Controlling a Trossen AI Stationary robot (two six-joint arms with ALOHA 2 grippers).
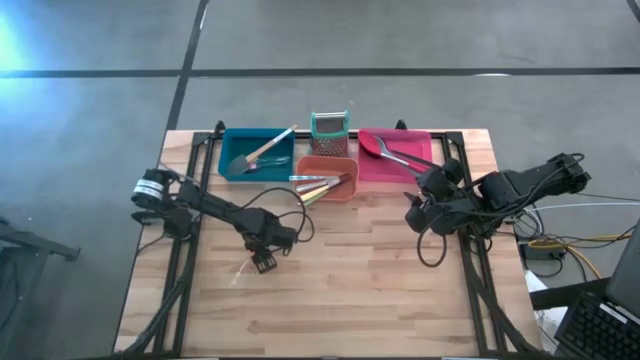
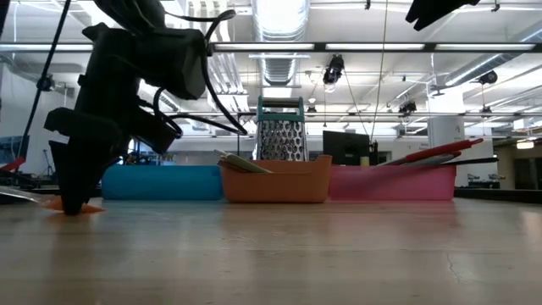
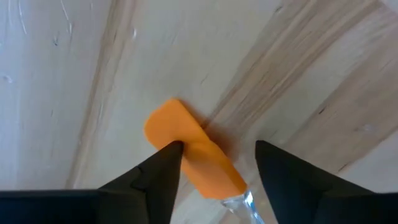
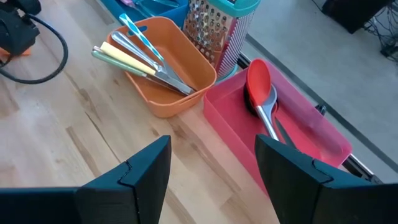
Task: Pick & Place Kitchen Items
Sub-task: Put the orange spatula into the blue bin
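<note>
A short tool with an orange handle and a clear or metal front end lies flat on the wooden table, left of the middle. My left gripper points down over it, open, one finger on each side of the handle. The low view shows this gripper right at the tabletop, with orange beside its tip. My right gripper hangs open and holds nothing, above the table's right side, in front of the pink bin. My left gripper comes at the orange handle from above, its fingers lying across it. One fingertip shows right at the handle's edge, but I cannot tell whether it touches. The tool lies flat on the table.
Along the far edge stand a blue bin with a spatula, an orange bin with several slim utensils, and a pink bin with a red spoon. A teal-rimmed box grater stands behind them. Bare wood lies toward the near edge.
</note>
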